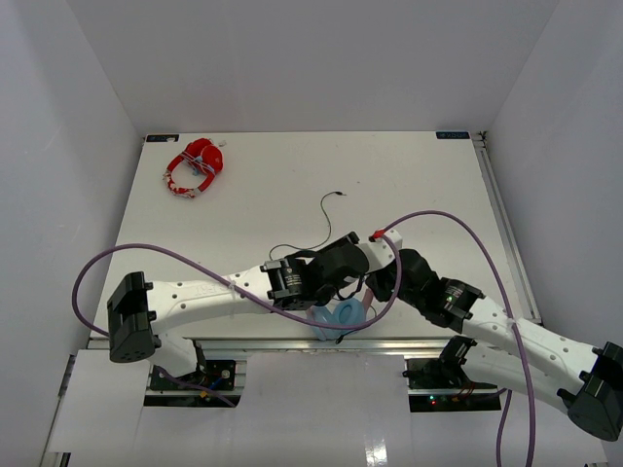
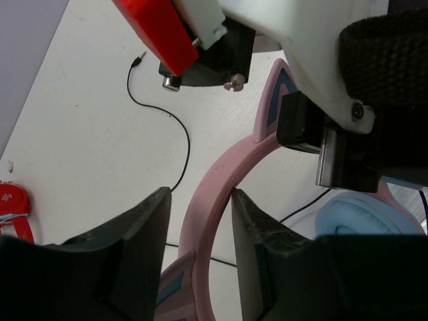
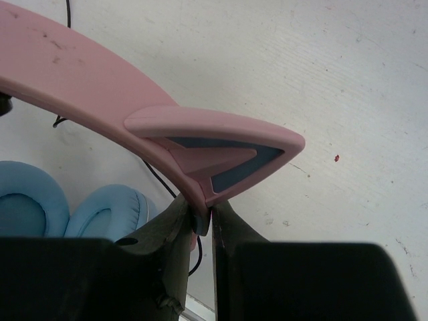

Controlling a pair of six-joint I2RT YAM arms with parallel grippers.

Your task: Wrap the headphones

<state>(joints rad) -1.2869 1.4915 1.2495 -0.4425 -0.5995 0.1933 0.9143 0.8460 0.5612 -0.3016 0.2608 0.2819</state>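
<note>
The headphones are held up at the table's near edge between both arms, with light blue ear cups and a pink cat-ear headband. My right gripper is shut on the headband at the base of a cat ear. My left gripper is open and straddles the headband: the right finger touches the band, the left finger stands apart. The thin black cable trails loose over the table to its plug. In the top view the arms hide most of the headband.
The red-and-white headphones lie at the far left corner, and show at the left edge of the left wrist view. The two wrists sit close together. The table's near edge runs just under the ear cups.
</note>
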